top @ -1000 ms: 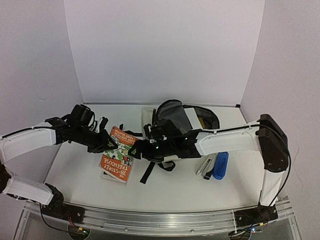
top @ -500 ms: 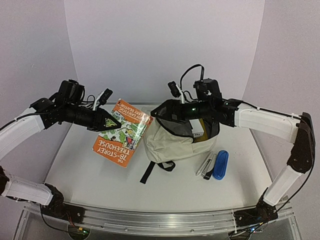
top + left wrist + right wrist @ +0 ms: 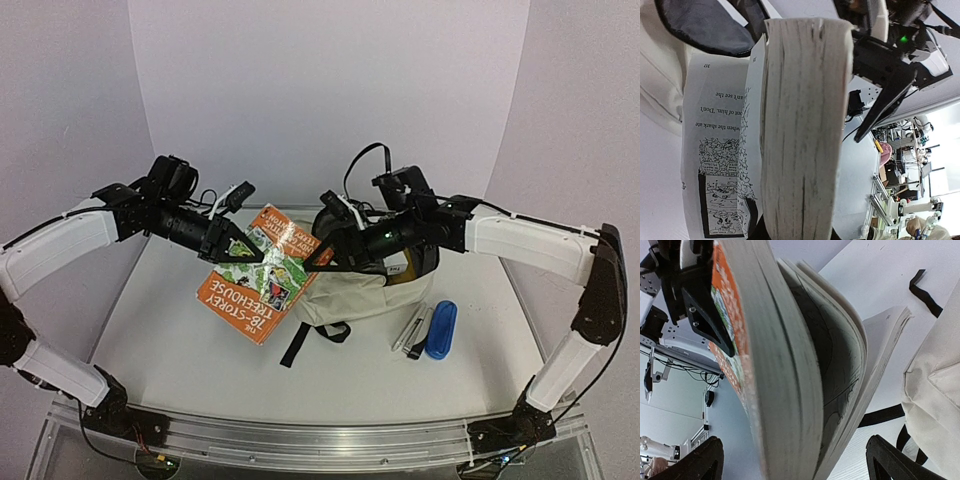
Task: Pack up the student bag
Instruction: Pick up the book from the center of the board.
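Observation:
The orange-covered book (image 3: 258, 288) hangs in the air left of the student bag (image 3: 352, 297), a cream backpack lying on the table with its grey-lined mouth facing the back. My left gripper (image 3: 243, 253) is shut on the book's left edge. In the left wrist view the page block (image 3: 805, 125) fills the frame and hides most of the fingers. My right gripper (image 3: 318, 258) stands open at the book's right edge. In the right wrist view its fingers (image 3: 895, 460) sit wide on either side of the fanned-out book (image 3: 780, 365), apart from it.
A blue case (image 3: 440, 330) and some pens (image 3: 412, 331) lie on the table right of the bag. A black strap (image 3: 296, 345) trails from the bag's front. White walls close in the back and both sides.
The left arm lifted the book off the table and carried it right, toward the bag. The right gripper rose, opened wide and came to the book's right edge.

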Available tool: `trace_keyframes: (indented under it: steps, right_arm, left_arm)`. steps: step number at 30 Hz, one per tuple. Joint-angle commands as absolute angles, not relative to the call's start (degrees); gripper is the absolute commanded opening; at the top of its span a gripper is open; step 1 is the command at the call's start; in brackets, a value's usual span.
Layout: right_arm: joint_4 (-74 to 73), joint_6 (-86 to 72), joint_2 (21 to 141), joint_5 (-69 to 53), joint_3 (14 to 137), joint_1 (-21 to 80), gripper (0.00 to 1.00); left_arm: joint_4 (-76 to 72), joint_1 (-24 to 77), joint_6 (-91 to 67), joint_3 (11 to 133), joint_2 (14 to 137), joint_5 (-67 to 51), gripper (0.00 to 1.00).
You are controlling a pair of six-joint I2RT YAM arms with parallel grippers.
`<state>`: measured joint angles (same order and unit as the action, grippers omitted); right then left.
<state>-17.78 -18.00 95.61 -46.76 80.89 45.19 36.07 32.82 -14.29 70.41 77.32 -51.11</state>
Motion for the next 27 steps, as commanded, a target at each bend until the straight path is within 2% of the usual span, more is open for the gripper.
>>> trace_keyframes:
  steps: [1,11,19,27]
  right_arm:
    - [-17.9,-16.46,98.62,-51.67,83.89,45.23,0.96]
    - [-15.32,-17.31,101.41,-58.93,87.77,45.24,0.84]
    - [-14.94,-18.15,102.94,-59.38,88.85,45.24,0.77]
    - [-8.33,-23.58,105.04,-57.93,87.73,45.26,0.61]
  left_arm:
    - [35.59,34.05,-11.37,76.28,78.71,-57.9,0.01]
    - [40.75,35.38,-7.62,78.94,82.95,-60.35,0.01]
    - [43.09,36.28,-5.17,81.33,86.22,-61.99,0.01]
    - [47.68,37.55,-1.99,84.03,89.57,-62.66,0.0]
